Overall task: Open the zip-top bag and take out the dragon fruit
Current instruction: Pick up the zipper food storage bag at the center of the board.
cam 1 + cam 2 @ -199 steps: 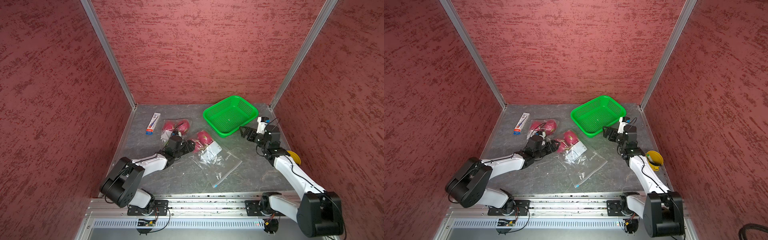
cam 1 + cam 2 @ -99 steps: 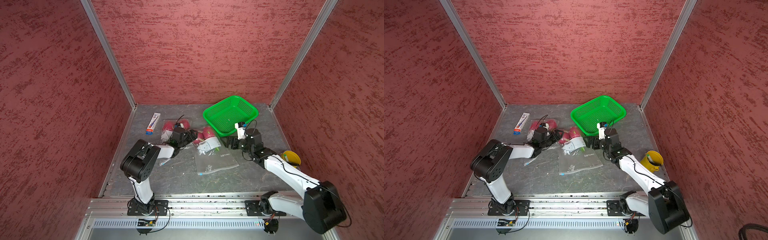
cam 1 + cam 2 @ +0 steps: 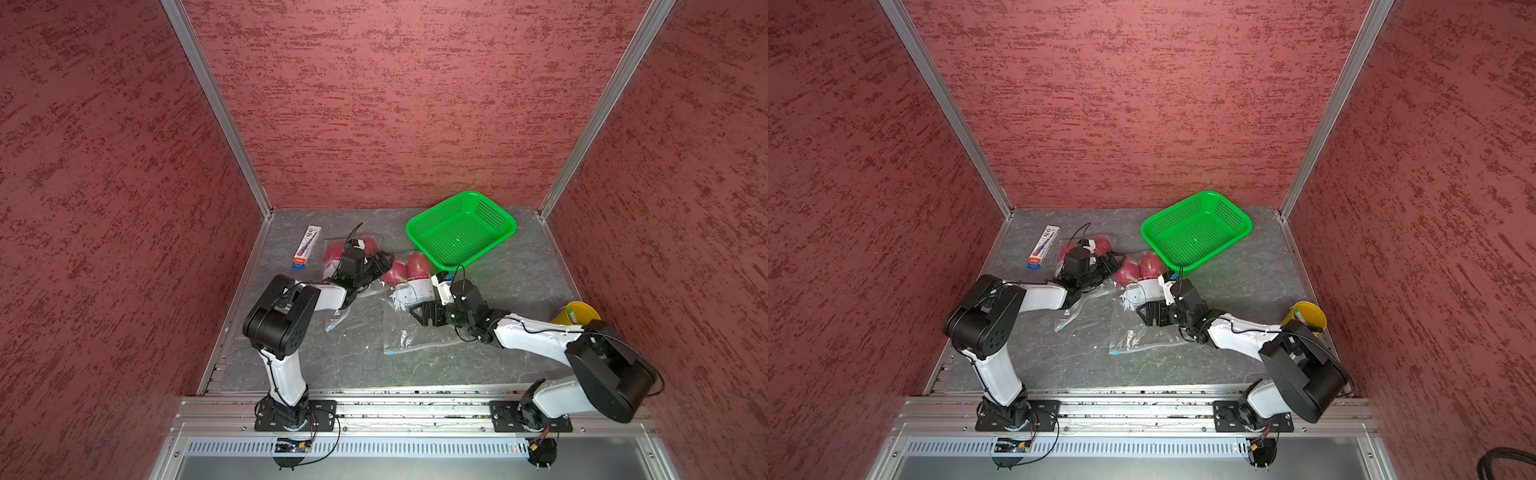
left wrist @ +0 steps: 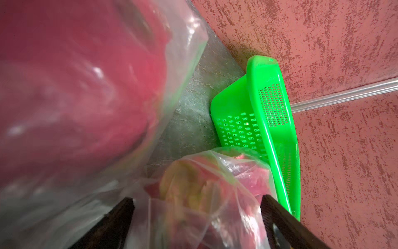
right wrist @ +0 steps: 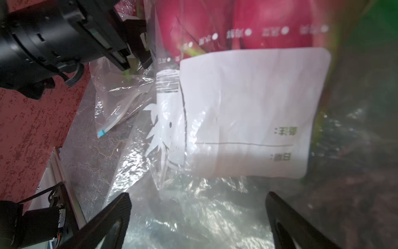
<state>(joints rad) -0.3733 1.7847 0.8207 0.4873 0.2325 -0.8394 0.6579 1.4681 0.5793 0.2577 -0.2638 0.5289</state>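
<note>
Two clear zip-top bags lie on the grey floor, each holding magenta dragon fruit. The middle bag [image 3: 415,332] has a white label [image 5: 247,107], two fruits [image 3: 409,266] at its far end and a blue slider [image 3: 390,353] at the near end. My right gripper [image 3: 417,311] is open, low over this bag's flat empty part [image 5: 198,195]. The left bag [image 3: 1065,249] holds more fruit [image 4: 75,75]. My left gripper [image 3: 380,266] is open between the bags, its fingers either side of the middle bag's bagged fruit [image 4: 193,183].
A green mesh basket [image 3: 505,226] stands at the back right, touching the middle bag's far end. A toothpaste box [image 3: 305,247] lies at the back left. A yellow cup [image 3: 575,313] stands by the right wall, behind my right arm.
My right arm swung from beside the basket leftward and down onto the middle bag. My left gripper reached farther toward that bag's fruit. The bag shifted and flattened.
</note>
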